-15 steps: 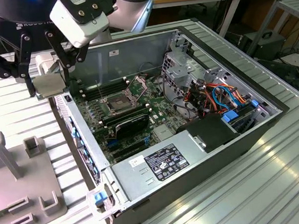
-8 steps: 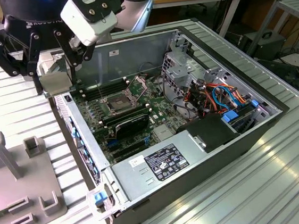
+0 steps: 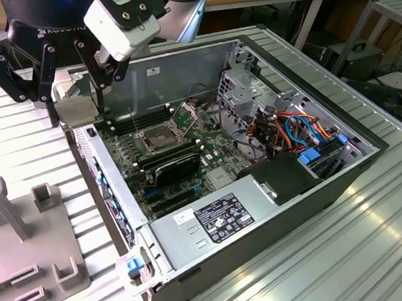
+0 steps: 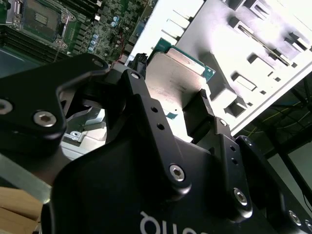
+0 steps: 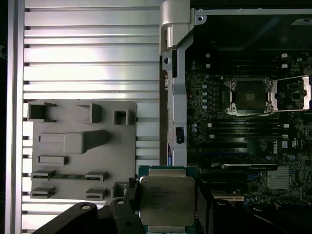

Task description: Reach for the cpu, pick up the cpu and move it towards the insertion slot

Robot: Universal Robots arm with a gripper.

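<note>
With its jaws clenched on two opposite edges of the cpu [image 5: 167,200], the gripper [image 5: 165,204] holds the chip in the air, metal face toward the camera in the first wrist view. In the second wrist view the black fingers [image 4: 197,114] press against the chip's sides, and it appears clear of any surface, though the grip hides part of it. In the exterior view the gripper [image 3: 50,87] hangs at the far left, just outside the open computer case [image 3: 334,187]. The insertion slot [image 3: 156,138] lies on the green board inside the case, its silver frame swung open, well apart from the chip. A grey fixture tray [image 5: 83,151] rests on the ribbed metal table [image 3: 26,133], left of the case.
</note>
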